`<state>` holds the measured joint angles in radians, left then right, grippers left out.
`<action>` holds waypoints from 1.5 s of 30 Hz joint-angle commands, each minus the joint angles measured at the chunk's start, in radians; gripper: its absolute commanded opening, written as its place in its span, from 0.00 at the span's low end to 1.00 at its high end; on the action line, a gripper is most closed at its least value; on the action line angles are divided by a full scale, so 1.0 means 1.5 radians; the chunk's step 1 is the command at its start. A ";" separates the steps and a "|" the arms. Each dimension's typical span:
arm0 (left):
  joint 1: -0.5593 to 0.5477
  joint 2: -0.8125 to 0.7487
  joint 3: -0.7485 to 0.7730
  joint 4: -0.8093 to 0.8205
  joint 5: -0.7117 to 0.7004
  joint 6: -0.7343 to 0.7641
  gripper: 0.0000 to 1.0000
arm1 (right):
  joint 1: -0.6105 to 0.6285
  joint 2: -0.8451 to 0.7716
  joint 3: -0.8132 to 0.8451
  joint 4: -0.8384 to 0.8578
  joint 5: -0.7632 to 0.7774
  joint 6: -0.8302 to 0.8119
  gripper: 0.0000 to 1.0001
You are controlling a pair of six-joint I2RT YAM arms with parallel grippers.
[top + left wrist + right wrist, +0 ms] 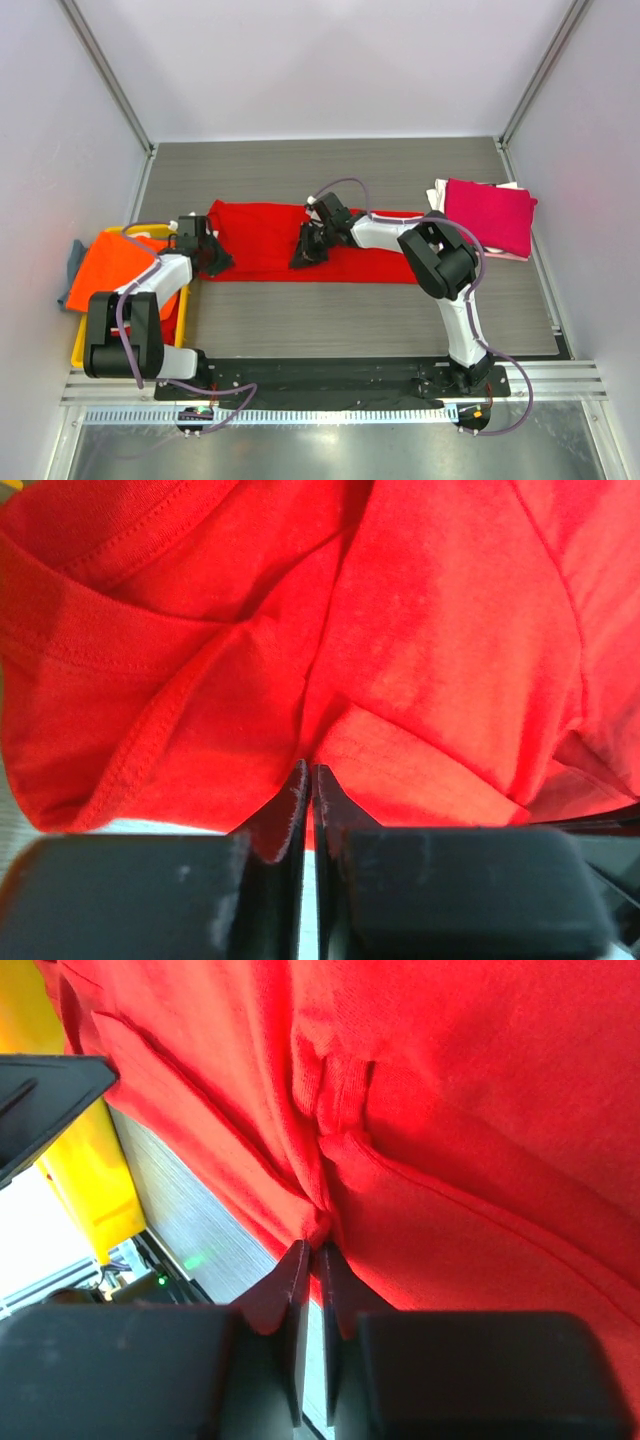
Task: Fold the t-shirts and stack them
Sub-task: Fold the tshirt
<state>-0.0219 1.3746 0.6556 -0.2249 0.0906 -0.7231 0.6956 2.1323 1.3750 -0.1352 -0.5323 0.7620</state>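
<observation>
Red t-shirt [262,240] lies spread across the table [350,320], partly folded, the left gripper [305,776] and right gripper [311,1252] each clamped tight onto its cloth. Magenta-pink t-shirt [488,215] rests folded at the right (on something white); orange t-shirt [118,262] lies in the yellow crate [80,350], so more folding likely remains.

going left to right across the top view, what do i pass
grey cloth → orange shirt → left tool → right tool → pink shirt. The red shirt lies under both tools, so it has no single place in the order.
</observation>
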 commanded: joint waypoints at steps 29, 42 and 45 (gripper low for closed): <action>-0.035 0.022 -0.022 0.073 0.008 -0.049 0.00 | 0.015 0.013 0.073 -0.029 0.057 -0.005 0.01; -0.036 -0.005 -0.014 0.059 -0.037 -0.037 0.01 | -0.015 -0.050 0.000 0.002 0.061 -0.021 0.15; -0.040 -0.043 0.013 0.012 -0.041 -0.030 0.00 | -0.043 -0.111 -0.031 -0.008 0.079 -0.042 0.16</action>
<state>-0.0742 1.3769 0.6197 -0.1593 0.0654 -0.7963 0.6804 2.0953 1.3586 -0.1318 -0.4591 0.7460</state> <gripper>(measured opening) 0.003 0.160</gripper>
